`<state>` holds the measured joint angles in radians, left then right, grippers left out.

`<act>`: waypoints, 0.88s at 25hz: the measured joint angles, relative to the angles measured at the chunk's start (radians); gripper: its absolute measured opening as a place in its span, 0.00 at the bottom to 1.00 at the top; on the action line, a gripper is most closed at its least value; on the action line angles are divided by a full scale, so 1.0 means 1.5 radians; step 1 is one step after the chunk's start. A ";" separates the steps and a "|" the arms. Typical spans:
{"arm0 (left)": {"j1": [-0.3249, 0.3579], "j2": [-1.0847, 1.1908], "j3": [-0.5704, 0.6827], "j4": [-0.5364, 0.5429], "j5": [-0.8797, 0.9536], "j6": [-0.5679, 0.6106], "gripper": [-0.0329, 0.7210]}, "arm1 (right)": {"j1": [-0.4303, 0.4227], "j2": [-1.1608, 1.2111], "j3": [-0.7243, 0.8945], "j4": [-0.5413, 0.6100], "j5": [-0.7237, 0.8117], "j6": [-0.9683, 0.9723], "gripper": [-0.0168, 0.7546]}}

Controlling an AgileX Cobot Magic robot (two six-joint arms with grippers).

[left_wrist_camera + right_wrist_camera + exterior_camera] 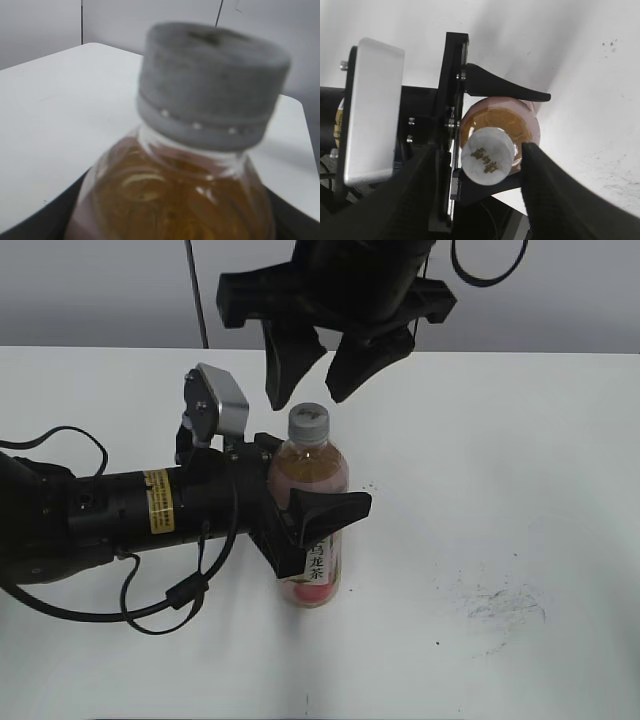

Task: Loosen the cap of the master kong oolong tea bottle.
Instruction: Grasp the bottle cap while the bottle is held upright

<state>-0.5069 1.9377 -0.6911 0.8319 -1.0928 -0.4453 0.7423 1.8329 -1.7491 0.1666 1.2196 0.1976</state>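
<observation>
Bottle (310, 530) clamped upright in left fingers (318, 510); right fingers (315, 390) open, hovering above cap (308, 422).

Lighting was even and bright, diffuse from above; white counter (520, 440) nearly blown out, only soft shadows. Exterior view was sharp. Left wrist view was badly defocused: cap (212, 82) soft and grey, too close. In the right wrist view, near fingers (555, 195) blurred, cap print readable.
</observation>
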 joint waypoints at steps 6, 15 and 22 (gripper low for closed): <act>0.000 0.000 0.000 0.000 -0.001 0.000 0.64 | 0.000 0.024 -0.001 0.008 0.000 0.001 0.61; 0.000 0.000 0.000 0.000 -0.001 0.000 0.64 | 0.000 0.027 -0.001 0.012 0.001 -0.002 0.55; 0.000 0.000 0.000 0.000 -0.001 0.000 0.64 | 0.000 0.027 -0.001 0.012 0.001 -0.009 0.54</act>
<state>-0.5069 1.9377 -0.6911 0.8319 -1.0936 -0.4453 0.7423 1.8726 -1.7499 0.1839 1.2206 0.1840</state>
